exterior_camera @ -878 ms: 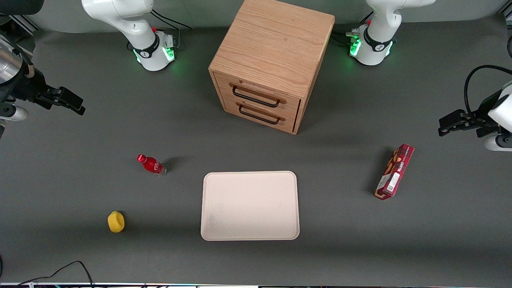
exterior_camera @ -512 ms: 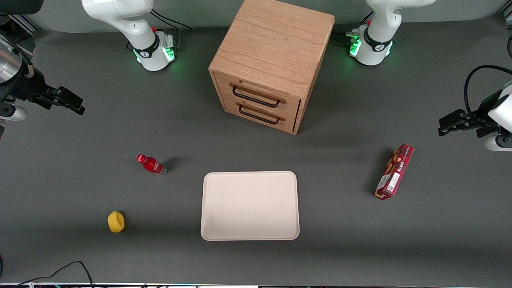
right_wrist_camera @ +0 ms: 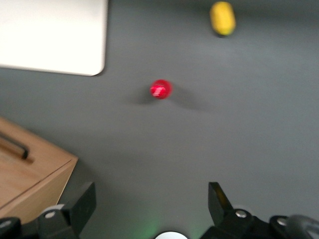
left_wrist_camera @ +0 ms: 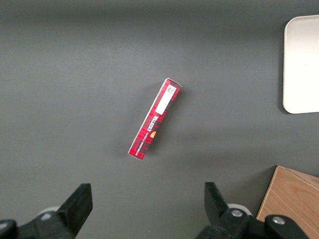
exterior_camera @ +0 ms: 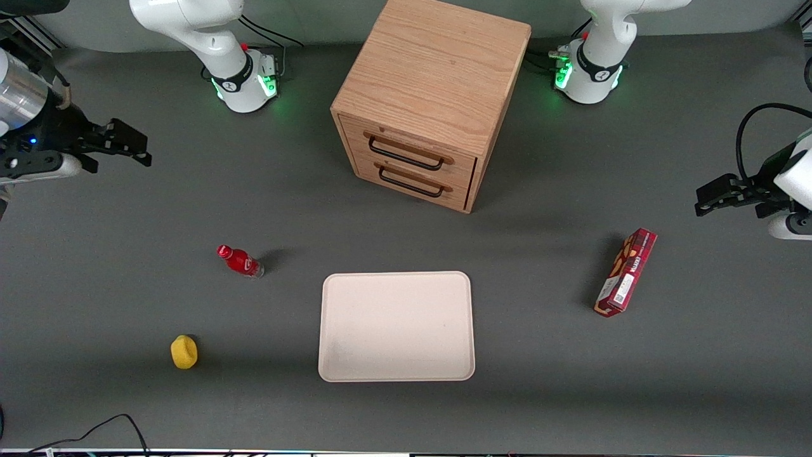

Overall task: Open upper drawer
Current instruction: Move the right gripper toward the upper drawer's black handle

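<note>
The upper drawer (exterior_camera: 409,147) is shut in the front of a light oak cabinet (exterior_camera: 438,70) at the table's middle, its thin black wire handle (exterior_camera: 406,156) just above the matching lower drawer (exterior_camera: 415,184). My right gripper (exterior_camera: 136,145) hovers well away at the working arm's end of the table, above bare mat, open with nothing between its fingers. In the right wrist view the gripper (right_wrist_camera: 149,201) shows its two black fingertips (right_wrist_camera: 83,199) spread wide, with a corner of the cabinet (right_wrist_camera: 30,172) and one black handle (right_wrist_camera: 12,145) beside them.
A white tray (exterior_camera: 396,327) lies in front of the cabinet, nearer the front camera. A red bottle (exterior_camera: 240,261) and a yellow object (exterior_camera: 184,352) sit toward the working arm's end. A red box (exterior_camera: 625,271) lies toward the parked arm's end.
My right gripper has moved a little toward the cabinet and away from the front camera, and the wrist has turned. The drawers and table objects have not moved.
</note>
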Available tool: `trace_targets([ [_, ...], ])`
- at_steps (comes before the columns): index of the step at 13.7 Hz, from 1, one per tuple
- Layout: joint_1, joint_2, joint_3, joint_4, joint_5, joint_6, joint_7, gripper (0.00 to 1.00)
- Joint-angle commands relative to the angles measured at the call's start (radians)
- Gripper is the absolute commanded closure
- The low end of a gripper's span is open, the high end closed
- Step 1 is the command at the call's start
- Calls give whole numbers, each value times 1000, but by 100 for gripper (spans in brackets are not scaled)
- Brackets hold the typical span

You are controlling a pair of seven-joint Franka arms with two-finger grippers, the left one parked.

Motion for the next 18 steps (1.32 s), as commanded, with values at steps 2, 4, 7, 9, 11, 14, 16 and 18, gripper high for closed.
trace_targets([
  [2, 6, 53, 66, 42, 180, -17, -67, 0],
  [4, 4, 92, 133, 45, 256, -14, -69, 0],
  [7, 4, 204, 268, 109, 300, 4, -99, 0],
  [9, 4, 301, 372, 154, 294, 21, -102, 0],
  [11, 6, 358, 421, 154, 290, 97, -104, 0],
  [14, 10, 462, 522, 154, 232, 223, -107, 0],
  [16, 12, 537, 607, 151, 140, 308, -105, 0],
  [18, 24, 576, 636, 140, 127, 362, -105, 0],
])
